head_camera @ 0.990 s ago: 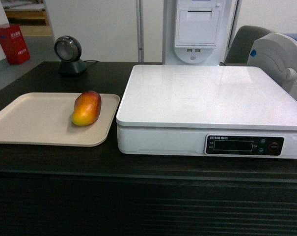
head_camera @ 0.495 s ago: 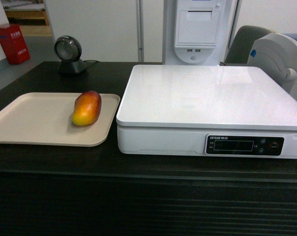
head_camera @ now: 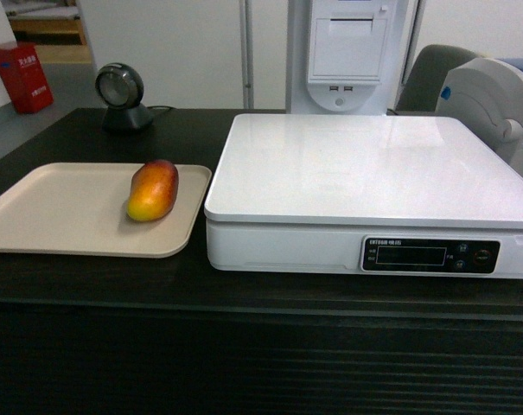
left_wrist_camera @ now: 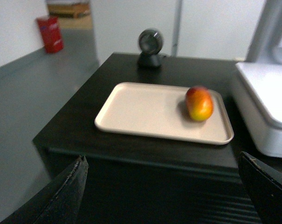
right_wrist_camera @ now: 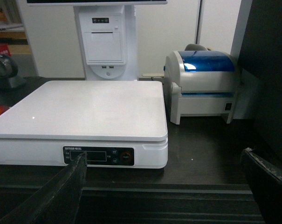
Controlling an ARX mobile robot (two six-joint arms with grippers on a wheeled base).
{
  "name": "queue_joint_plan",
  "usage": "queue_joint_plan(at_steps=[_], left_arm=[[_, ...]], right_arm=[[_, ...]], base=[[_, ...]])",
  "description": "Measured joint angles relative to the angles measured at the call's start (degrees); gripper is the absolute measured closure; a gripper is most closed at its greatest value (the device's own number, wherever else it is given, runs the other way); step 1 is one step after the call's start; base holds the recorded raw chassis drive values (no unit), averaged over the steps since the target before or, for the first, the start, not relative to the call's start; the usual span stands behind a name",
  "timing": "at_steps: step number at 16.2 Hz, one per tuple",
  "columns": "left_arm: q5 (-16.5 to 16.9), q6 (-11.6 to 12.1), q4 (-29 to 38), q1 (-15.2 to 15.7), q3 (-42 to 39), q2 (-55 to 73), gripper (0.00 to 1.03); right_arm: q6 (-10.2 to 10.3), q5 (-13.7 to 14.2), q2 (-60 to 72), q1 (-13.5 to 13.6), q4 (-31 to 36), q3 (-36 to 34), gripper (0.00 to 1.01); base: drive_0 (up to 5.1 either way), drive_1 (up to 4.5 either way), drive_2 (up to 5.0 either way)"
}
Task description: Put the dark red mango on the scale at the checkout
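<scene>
Red-orange fading to yellow, the glossy oval dark red mango (head_camera: 153, 190) lies sideways.

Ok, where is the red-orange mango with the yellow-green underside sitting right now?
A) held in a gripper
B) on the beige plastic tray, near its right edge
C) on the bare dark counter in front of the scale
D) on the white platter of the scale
B: the red-orange mango lies on the beige plastic tray near its right edge, left of the white box-shaped scale, whose platter is bare.

White walls (head_camera: 175, 52), grey floor (left_wrist_camera: 19, 107), red bin (head_camera: 21, 78).
</scene>
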Motion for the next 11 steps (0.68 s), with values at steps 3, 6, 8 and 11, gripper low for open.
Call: queue_joint_plan(at_steps=[3,6,8,11], left_arm=[[-17.94,-2.12,6.51,-6.71,1.70,8.63,0.05],[-4.55,-1.44,21.92,5.18,4.07,23.06,0.05],[8.87,-0.55,35.67,14.47,8.00,38.45,0.05],[25.40,0.09,46.56,20.74,20.24,61.83,0.05]], right_arm=[[0.00,-0.09,0.02,0.00,-0.02,0.00,0.03],[0.00,-0.07,0.00,0.00,0.00,0.00,0.03],[0.00,-0.07,0.02,0.00,0.00,0.00,0.03],[0.00,-0.07,0.00,0.00,0.00,0.00,0.03]], base=[[0.0,0.00,0.0],[0.0,0.00,0.0],[0.0,0.00,0.0],[0.0,0.00,0.0]])
